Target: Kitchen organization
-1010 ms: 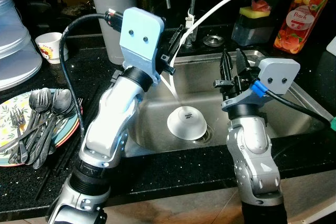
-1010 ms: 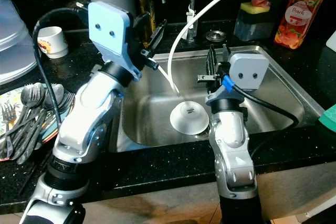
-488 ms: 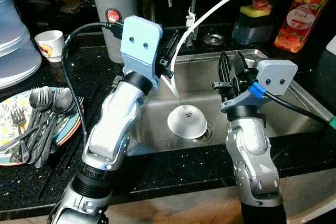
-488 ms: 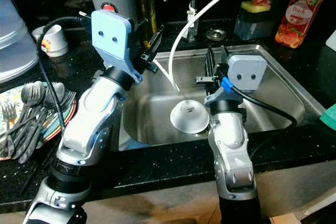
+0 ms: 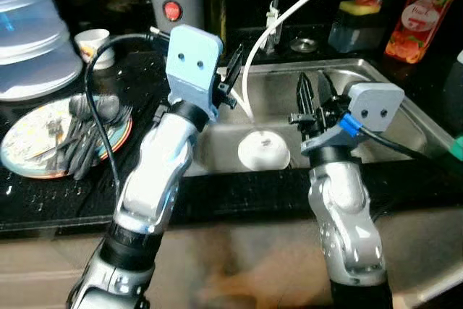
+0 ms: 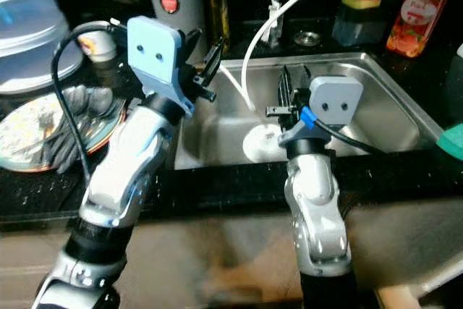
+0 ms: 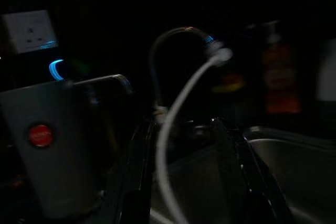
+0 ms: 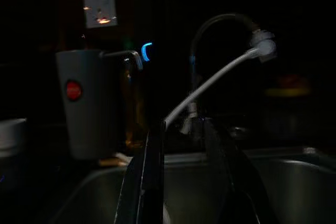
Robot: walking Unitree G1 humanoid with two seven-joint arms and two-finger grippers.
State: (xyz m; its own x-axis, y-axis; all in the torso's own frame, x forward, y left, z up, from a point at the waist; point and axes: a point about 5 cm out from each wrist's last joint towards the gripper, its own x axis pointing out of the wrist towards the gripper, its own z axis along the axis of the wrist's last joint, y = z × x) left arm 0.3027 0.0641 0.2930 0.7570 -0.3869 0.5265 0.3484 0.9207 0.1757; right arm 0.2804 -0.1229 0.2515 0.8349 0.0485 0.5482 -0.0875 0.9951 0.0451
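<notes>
White round bowl [image 5: 264, 150] upside down in sink [image 5: 391, 106] btm, by drain, white hose [image 5: 289, 9] hanging above it, left gripper [image 5: 233, 77] & right gripper [image 5: 312, 95] both over sink, fingers apart, holding nothing

Home kitchen: steel sink [image 5: 394, 117], faucet hose [image 5: 289, 16], soap bottle [image 5: 414, 19], plate of cutlery [image 5: 40, 146].

The sink [image 5: 405, 117] is of shiny steel, and the bowl [image 5: 263, 151] turned over in it is white. The hose [image 5: 289, 12] is white too. The counter [image 5: 72, 193] is black. The plate [image 5: 29, 151] has an orange rim and a pale floral pattern, and the spoons and forks [image 5: 87, 124] are grey metal. The dispenser [image 5: 177, 1] is grey with a red button. The soap bottle [image 5: 412, 19] is orange-red with a fruit picture. The cup [image 5: 90, 40] is white with a red pattern.
</notes>
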